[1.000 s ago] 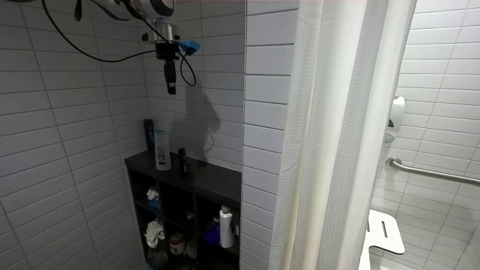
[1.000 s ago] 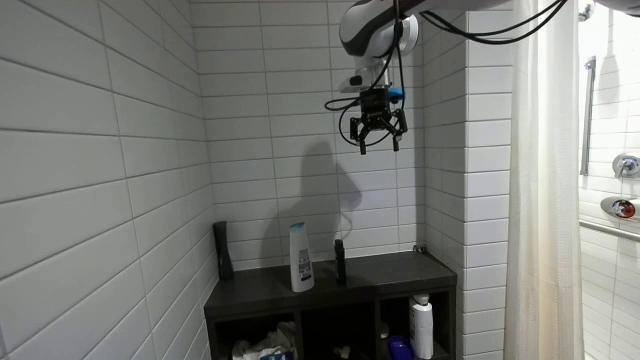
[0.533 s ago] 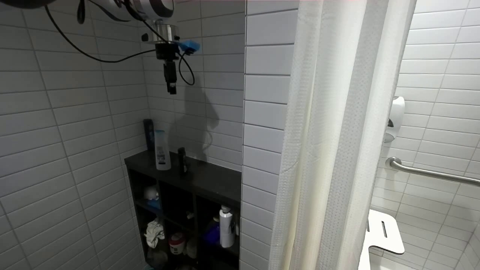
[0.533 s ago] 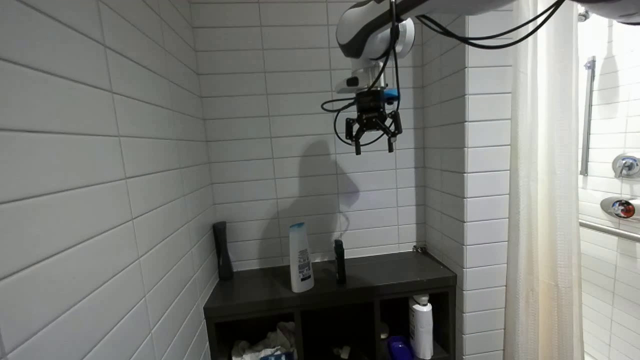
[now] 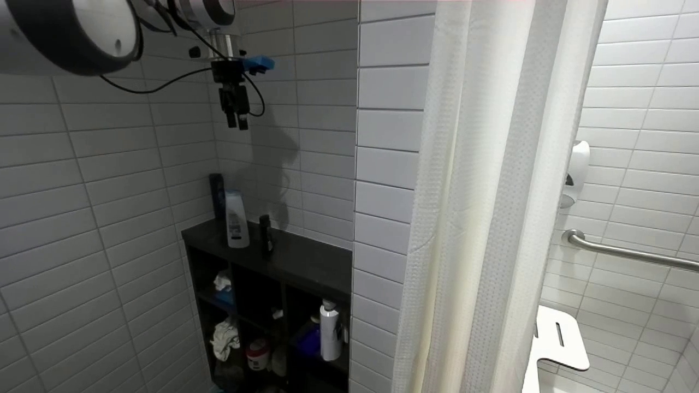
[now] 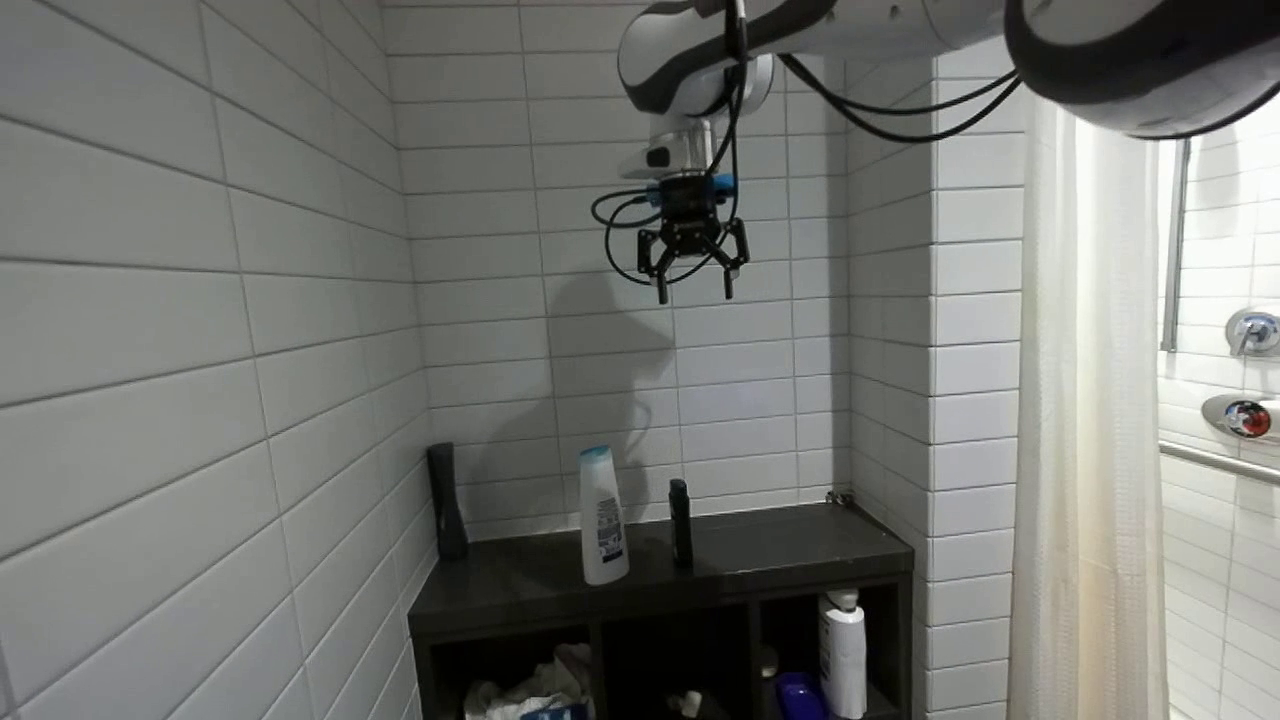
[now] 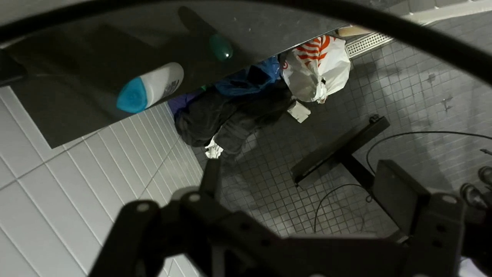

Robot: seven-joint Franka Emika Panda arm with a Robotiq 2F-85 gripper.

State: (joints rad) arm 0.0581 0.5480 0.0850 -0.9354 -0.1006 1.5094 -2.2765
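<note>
Tool (image 6: pixel 696 296) is hanging spread, higher than the shelf (image 6: pixel 790 545), white bottle (image 6: pixel 603 530) is standing between dark bottle (image 6: pixel 447 510) and slim bottle (image 6: pixel 681 525), curtain (image 6: pixel 1085 400) is hanging nearby

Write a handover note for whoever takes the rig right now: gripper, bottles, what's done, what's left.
Gripper: open and empty, up in the air, touching nothing.
Things: on top of the dark shelf unit, a white bottle with a blue cap stands between a tall dark bottle and a small dark bottle, as both exterior views show. Another white bottle stands in a compartment below, beside a purple container.
Done: nothing visibly finished; the jaws are spread.
Left: any grasp; no bottle is held yet.
</note>
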